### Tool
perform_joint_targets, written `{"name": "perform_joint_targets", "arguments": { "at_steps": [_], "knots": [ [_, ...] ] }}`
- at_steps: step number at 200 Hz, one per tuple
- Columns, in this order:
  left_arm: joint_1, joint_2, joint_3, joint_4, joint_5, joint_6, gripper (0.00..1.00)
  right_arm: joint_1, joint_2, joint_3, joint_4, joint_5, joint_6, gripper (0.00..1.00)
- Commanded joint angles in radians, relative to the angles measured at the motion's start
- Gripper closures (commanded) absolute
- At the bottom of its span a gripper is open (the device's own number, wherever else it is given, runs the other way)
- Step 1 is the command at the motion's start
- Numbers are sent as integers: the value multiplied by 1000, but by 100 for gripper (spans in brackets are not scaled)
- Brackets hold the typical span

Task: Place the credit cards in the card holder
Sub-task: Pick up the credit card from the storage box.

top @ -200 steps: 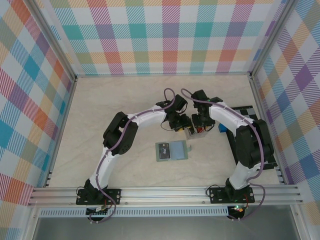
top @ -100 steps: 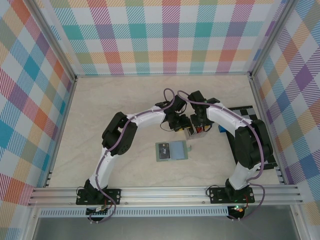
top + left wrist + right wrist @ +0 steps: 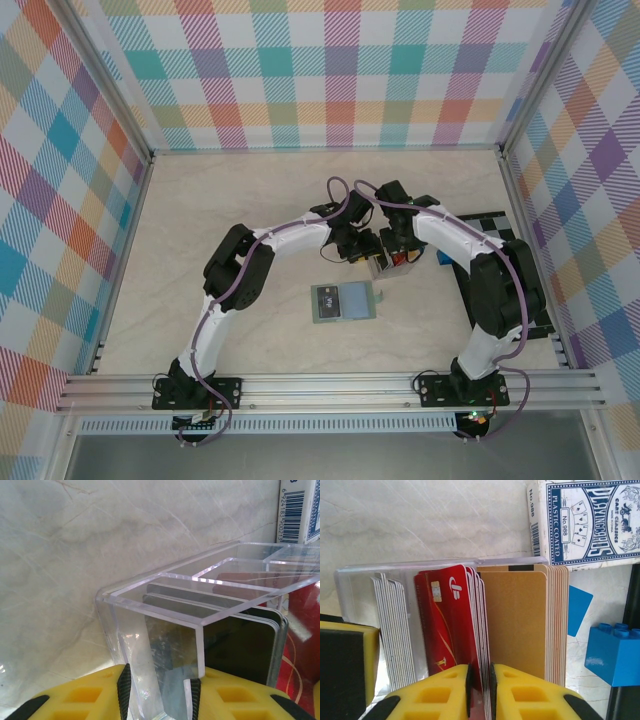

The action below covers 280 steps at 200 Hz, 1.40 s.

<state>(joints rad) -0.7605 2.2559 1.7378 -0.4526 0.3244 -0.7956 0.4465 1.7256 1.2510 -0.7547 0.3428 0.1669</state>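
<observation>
The right wrist view shows the right gripper (image 3: 480,672) pinched narrow on a red card (image 3: 451,620), which stands among other cards (image 3: 520,625) in a clear box (image 3: 355,580). The left wrist view shows the left gripper (image 3: 157,682) clamping that box's wall. From above, the holder (image 3: 344,301) lies open mid-worktop (image 3: 200,220), nearer the front edge than the box.

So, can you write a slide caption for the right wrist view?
Right claw pinches a red card standing in the clear box, beside orange cards.
</observation>
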Motion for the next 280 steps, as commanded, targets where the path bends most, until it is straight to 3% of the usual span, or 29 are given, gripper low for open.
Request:
{"name": "perform_joint_targets", "arguments": {
  "at_steps": [1,94,179,237,280],
  "knots": [
    [8,-21,-35,-83,-36,15,64,-2,12,32,-30,31,-6,84],
    [7,-18,-35,-82,-35,16,65,-3,-37,56,-65,27,8,90],
    [8,-31,-33,-74,-31,21,64,-6,-128,35,-57,-145,77,97],
    [19,-151,-72,20,-15,23,54,-74,-308,-55,32,-377,204,98],
    [41,-256,-157,81,0,-6,48,-96,-361,-88,56,-452,241,98]
  ]
}}
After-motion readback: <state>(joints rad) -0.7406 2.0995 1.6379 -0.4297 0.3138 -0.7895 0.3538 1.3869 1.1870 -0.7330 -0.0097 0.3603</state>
